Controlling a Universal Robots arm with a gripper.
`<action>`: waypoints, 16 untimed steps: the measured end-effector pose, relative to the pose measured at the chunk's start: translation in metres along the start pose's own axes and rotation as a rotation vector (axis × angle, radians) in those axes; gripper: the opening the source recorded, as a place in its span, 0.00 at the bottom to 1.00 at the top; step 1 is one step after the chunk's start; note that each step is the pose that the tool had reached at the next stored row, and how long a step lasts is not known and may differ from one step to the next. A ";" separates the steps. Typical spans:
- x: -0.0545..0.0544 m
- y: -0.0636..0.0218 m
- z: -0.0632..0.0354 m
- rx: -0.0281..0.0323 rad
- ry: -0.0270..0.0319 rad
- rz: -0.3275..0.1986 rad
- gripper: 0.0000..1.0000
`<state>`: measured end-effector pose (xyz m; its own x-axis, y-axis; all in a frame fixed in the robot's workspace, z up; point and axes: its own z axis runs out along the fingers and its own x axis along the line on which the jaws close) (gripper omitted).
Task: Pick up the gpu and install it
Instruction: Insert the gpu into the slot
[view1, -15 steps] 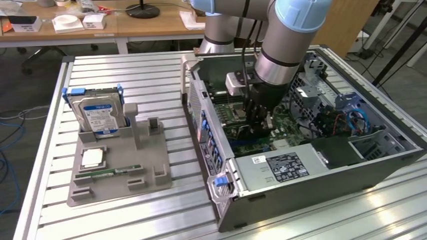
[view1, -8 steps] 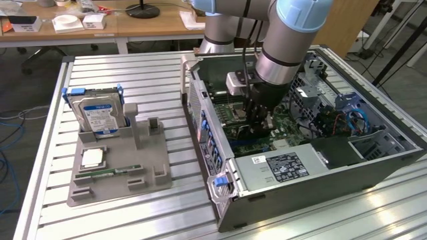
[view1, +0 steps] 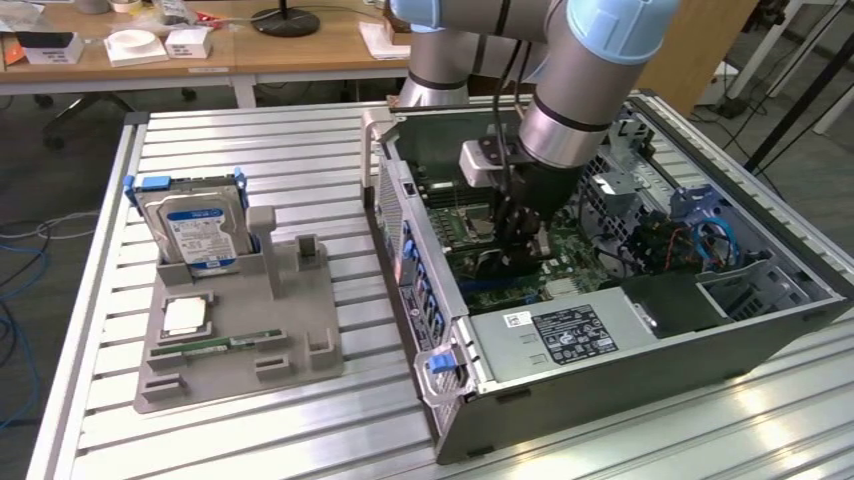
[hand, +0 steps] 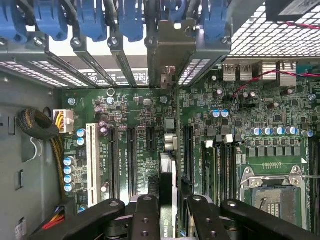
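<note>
Clamped edge-on in our jaws (hand: 167, 212), the gpu (hand: 167, 190) stands upright above the motherboard (hand: 220, 125), its bracket end facing the rear slot covers (hand: 165, 45), a pose we judge suits seating it in an expansion slot. Around it sits the open computer case (view1: 747, 320); the hard drive (view1: 198, 232) waits in the grey holder (view1: 240, 340) on the worktop (view1: 307, 160)
</note>
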<state>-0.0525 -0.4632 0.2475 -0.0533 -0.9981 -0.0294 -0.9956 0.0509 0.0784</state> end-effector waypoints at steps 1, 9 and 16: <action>0.000 -0.0009 0.0000 0.0003 -0.0003 0.000 0.26; 0.000 -0.0026 -0.0044 -0.0002 0.0012 0.000 0.26; 0.000 -0.0025 -0.0051 -0.0002 0.0013 0.000 0.26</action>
<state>-0.0496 -0.4631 0.2524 -0.0531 -0.9982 -0.0281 -0.9956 0.0508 0.0786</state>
